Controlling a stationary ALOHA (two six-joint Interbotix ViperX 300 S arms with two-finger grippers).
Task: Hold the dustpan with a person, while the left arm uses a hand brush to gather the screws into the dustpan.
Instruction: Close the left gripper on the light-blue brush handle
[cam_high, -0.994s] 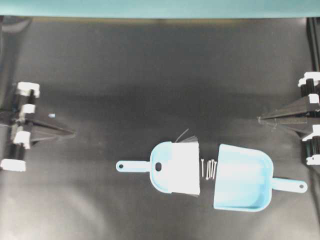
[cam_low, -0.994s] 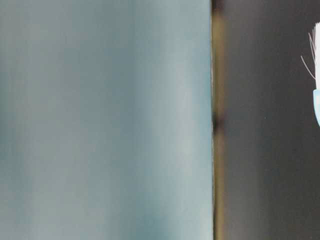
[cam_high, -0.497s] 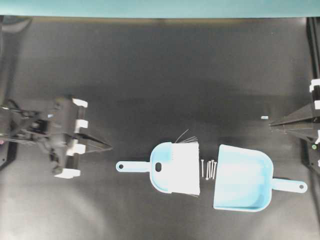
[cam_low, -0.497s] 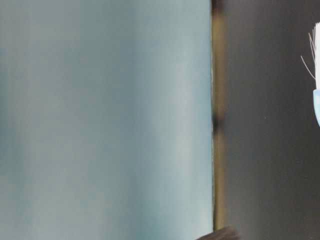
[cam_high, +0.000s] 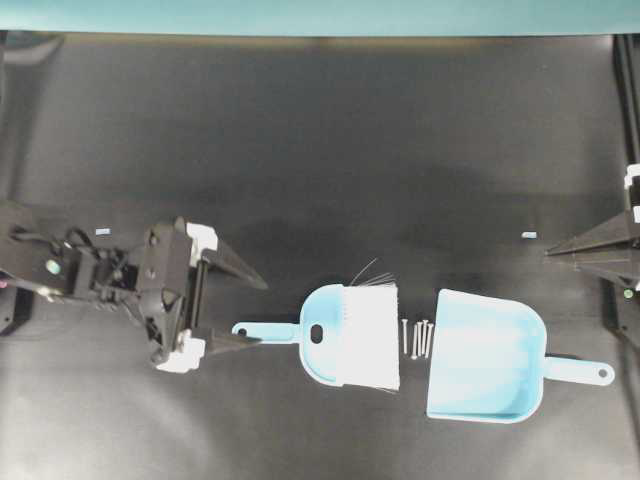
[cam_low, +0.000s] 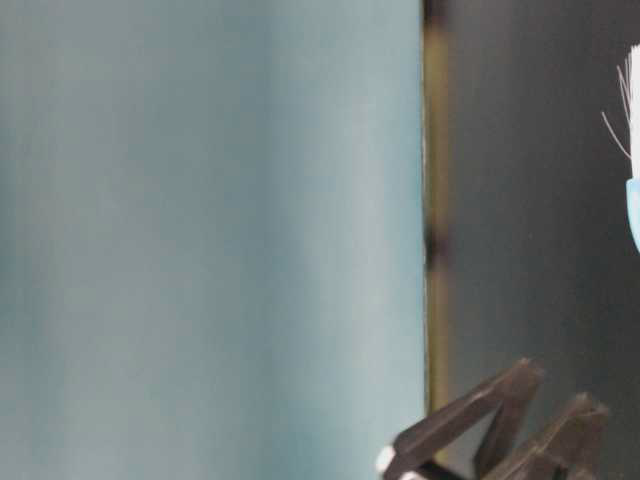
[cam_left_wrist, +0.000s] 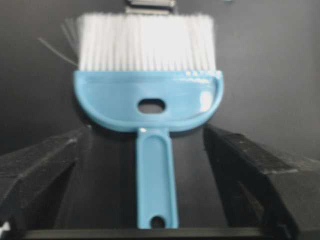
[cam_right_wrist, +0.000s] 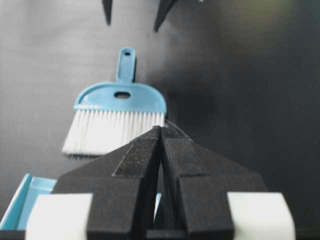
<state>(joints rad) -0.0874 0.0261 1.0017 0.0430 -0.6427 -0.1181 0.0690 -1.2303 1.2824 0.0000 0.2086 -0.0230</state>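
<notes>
No brand, label or legible writing is showing on any item. The work surface is a matte black table (cam_high: 330, 150), running up against a pale teal wall (cam_high: 320, 15) at the far edge; two tiny pale blue specks are lying on the black, one at far left (cam_high: 101, 231) and one at far right (cam_high: 529, 235).

Going left to right in the overhead view: the left arm (cam_high: 90, 278) is reaching in from the left edge, and its left gripper (cam_high: 258, 313) is standing wide open, one finger pointing above the brush handle and the other lying just beside the handle's end (contact cannot be confirmed). The wrist view is showing the handle lying on the table between the two spread fingers, gripped by neither.

Next, the hand brush (cam_high: 340, 345) is lying flat, handle to the left, white bristles to the right, a few stray bristles sticking up. Just beside the bristle edge, the screws (cam_high: 417, 338) are lying side by side in a tight row (roughly four; the count is uncertain). Immediately right of them, the dustpan (cam_high: 485, 355) is sitting with its wide mouth facing the screws and its handle pointing right.

At the far right edge, the right gripper (cam_high: 556, 249) is hanging with its fingers pressed together, holding nothing, well apart from the dustpan.
</notes>
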